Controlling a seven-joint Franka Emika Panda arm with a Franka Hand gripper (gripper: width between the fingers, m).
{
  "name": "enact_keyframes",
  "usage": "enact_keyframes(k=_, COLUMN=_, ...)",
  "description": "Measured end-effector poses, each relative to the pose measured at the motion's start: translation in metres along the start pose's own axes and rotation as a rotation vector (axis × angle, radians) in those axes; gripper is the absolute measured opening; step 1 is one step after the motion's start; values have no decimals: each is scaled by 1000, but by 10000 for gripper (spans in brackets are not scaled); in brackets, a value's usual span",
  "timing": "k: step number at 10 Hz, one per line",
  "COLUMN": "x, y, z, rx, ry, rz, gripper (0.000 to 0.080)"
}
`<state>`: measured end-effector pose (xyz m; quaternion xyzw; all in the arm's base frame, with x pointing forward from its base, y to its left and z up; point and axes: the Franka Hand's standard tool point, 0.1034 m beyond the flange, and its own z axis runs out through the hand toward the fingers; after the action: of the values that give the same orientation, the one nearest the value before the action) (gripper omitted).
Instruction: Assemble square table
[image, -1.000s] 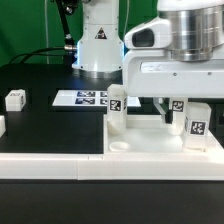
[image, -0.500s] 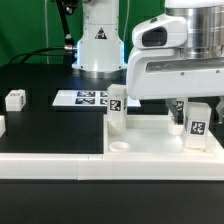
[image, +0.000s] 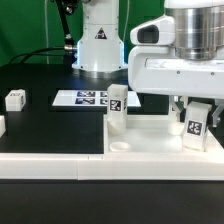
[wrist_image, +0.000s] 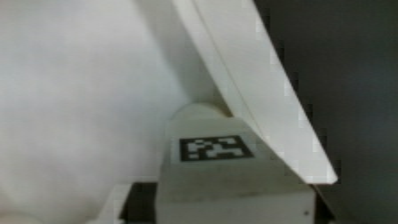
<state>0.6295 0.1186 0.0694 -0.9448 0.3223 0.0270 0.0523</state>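
Observation:
The white square table top lies at the exterior view's right, its rim against the front rail. One tagged leg block stands upright in its far left corner. My gripper hangs over the near right corner. It is shut on a second leg block, which leans at a tilt on the top. In the wrist view this leg block fills the space between the gripper fingers, next to the top's raised rim. One more leg block lies at the left, near a white piece cut by the frame's edge.
The marker board lies flat behind the table top, in front of the robot base. A long white border rail runs along the front edge of the black table.
My hand has turned slightly above the right leg block. The leg block has tilted in the same corner. The other parts have not moved.

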Motion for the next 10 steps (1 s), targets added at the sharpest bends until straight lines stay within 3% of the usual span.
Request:
enact_keyframes(k=7, x=4, y=1, z=2, rx=96, ry=-73, rz=870, gripper=291)
enact_keyframes(k=10, x=3, y=2, z=3, rx=98, ry=-71, rz=867, gripper=291)
